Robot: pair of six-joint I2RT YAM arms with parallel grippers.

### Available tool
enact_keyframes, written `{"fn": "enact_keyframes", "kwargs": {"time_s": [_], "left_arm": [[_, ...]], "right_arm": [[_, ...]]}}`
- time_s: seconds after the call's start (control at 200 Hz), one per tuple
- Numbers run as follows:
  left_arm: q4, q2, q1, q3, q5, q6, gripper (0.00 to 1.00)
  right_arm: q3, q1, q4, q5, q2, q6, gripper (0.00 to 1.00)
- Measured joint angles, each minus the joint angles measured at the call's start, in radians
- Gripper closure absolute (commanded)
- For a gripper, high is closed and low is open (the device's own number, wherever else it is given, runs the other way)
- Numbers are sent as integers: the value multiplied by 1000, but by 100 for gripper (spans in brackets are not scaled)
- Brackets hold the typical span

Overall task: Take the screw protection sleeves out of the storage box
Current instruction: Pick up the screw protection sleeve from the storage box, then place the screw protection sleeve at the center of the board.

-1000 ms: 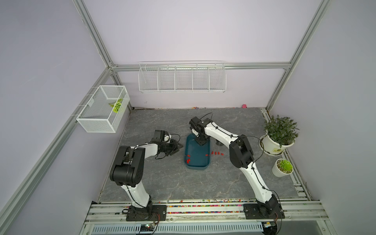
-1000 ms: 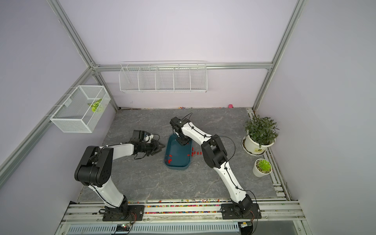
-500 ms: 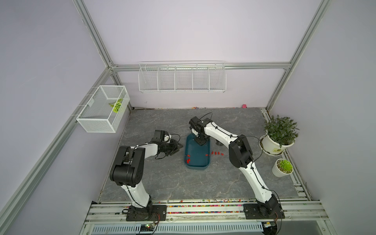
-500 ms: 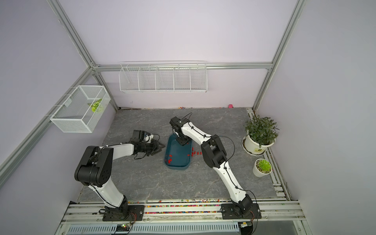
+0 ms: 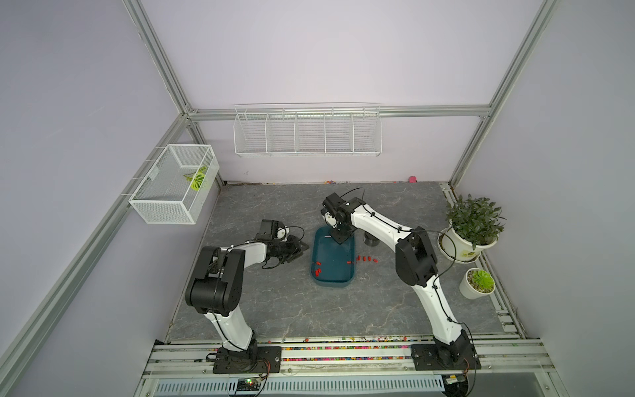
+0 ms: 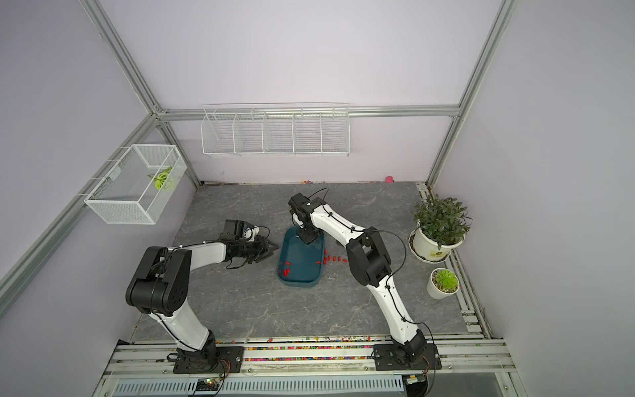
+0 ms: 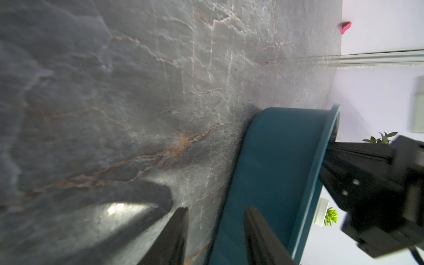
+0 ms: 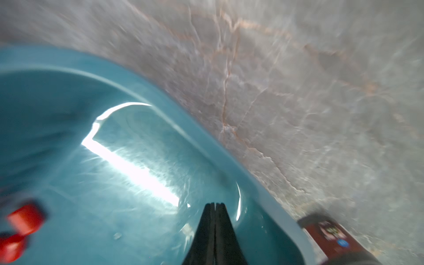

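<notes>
While the task is judged to be roughly half done, work is plainly left. Furthest left, the left gripper is seen lying low over the grey table, its fingers held partly apart with nothing between them. The storage box stands just beyond those fingertips, and its outer wall is seen close against one finger in the left wrist view. Inside the box, a small cluster of the screw protection sleeves is seen at the robot-side corner, well apart from both pairs of fingers, and one more sleeve lies by the opposite wall; these are judged still to be taken out. At the far end of the box the right gripper is lowered to the floor of the tub, its fingers pressed together, and no sleeve can be made out between them. Two blurred red sleeves are shown well off to one side of those tips. Further right, outside the box, a short row of removed sleeves lies on the table, near a small black canister. An exact count cannot be given, the sleeves being tiny from above and smeared in the right wrist view. Bright glare on the box floor hides detail near the right fingertips, and the box interior is hidden from the left wrist view.
</notes>
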Motion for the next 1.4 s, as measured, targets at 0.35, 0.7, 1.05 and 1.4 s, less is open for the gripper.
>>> {"fn": "enact_keyframes", "kwargs": {"time_s": [0.35,0.7,1.05,1.4], "left_arm": [[0,0,0,0,0,0,54],[0,0,0,0,0,0,54],[0,0,0,0,0,0,54],[0,0,0,0,0,0,54]], "right_arm": [[-58,0,30,-31,-102,19,94],[-263,0,68,-38,-272,48,94],[-504,-21,136,-46,-493,88,94],[-658,-63,186,-60,-560,111,94]]}}
